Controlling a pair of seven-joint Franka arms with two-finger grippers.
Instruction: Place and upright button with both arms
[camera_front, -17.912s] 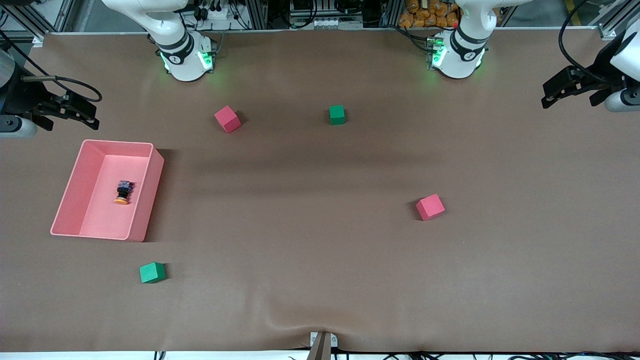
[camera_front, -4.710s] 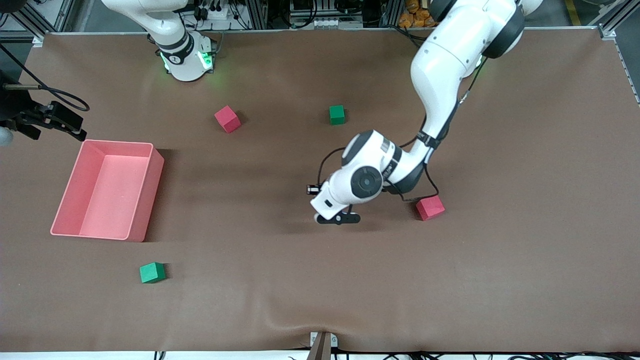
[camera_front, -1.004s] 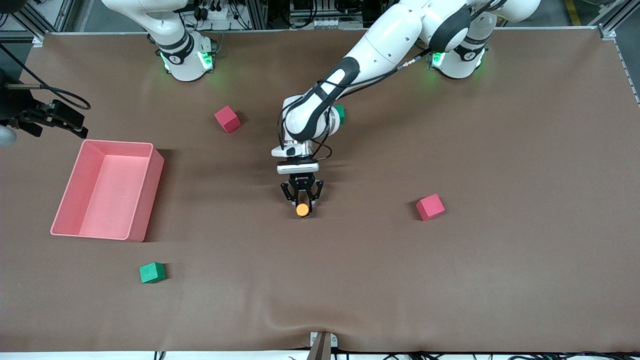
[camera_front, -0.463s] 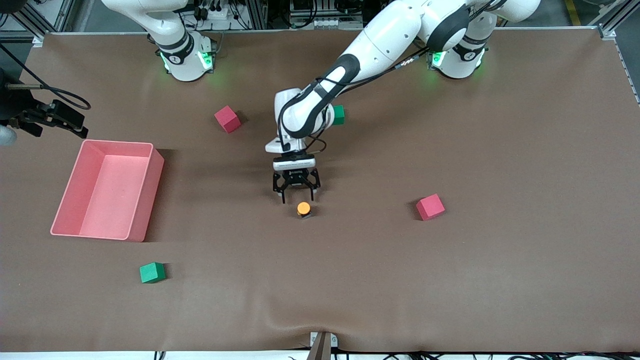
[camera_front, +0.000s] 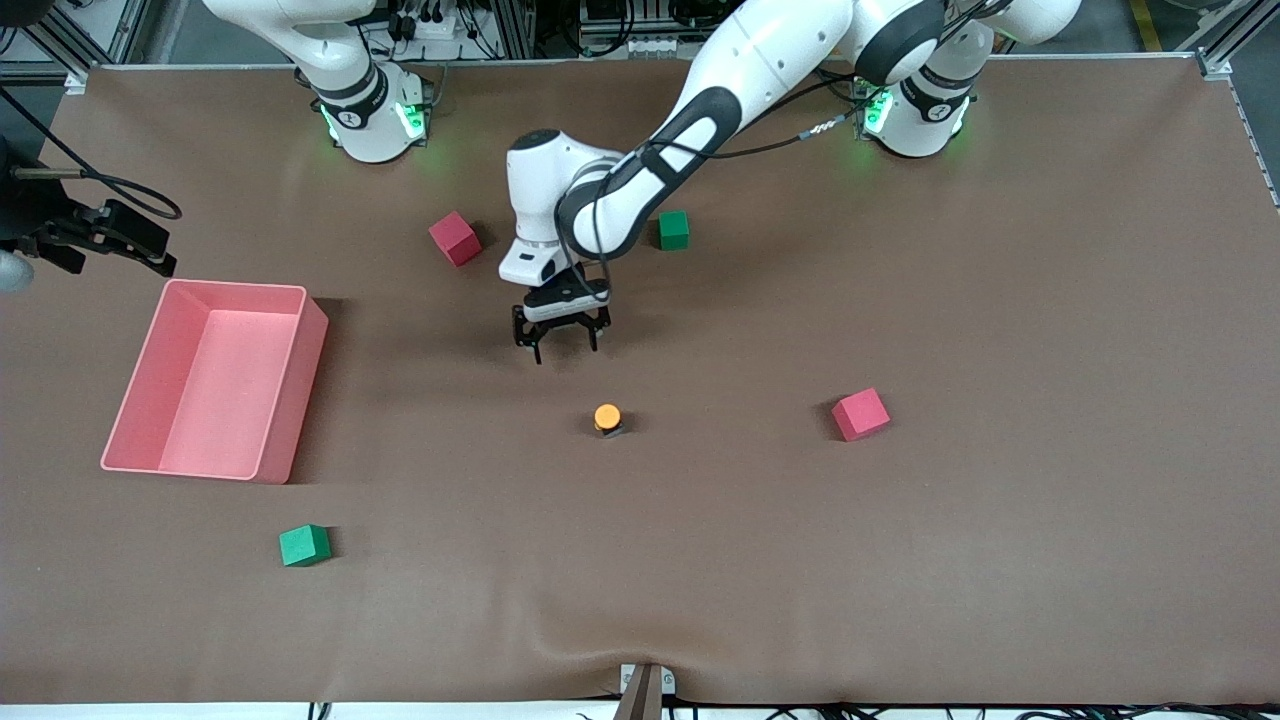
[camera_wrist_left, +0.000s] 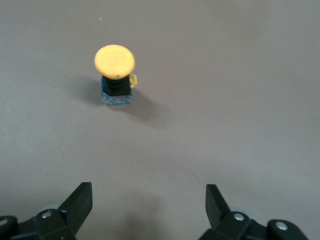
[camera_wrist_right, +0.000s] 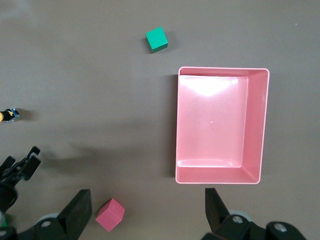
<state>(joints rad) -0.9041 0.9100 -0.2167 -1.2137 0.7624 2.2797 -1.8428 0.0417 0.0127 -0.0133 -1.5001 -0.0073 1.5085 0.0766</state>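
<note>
Brown table mat (camera_front: 1000, 560), scattered with pink and green cubes. Orange-capped button (camera_front: 607, 417) upright mid-table, nothing touching it. Left gripper (camera_front: 561, 341) spread wide, empty, above bare mat nearby. Right gripper (camera_wrist_right: 147, 197) wide, empty, waiting above pink bin (camera_front: 285, 400).

You see the button (camera_wrist_left: 115, 75) standing upright on the brown table (camera_wrist_left: 240, 100), orange cap up, clear of the left gripper's (camera_wrist_left: 149, 207) spread fingers (camera_wrist_left: 80, 202).

The button (camera_front: 607, 416) stands upright on the table (camera_front: 1000, 550), apart from the left gripper (camera_front: 560, 340).
</note>
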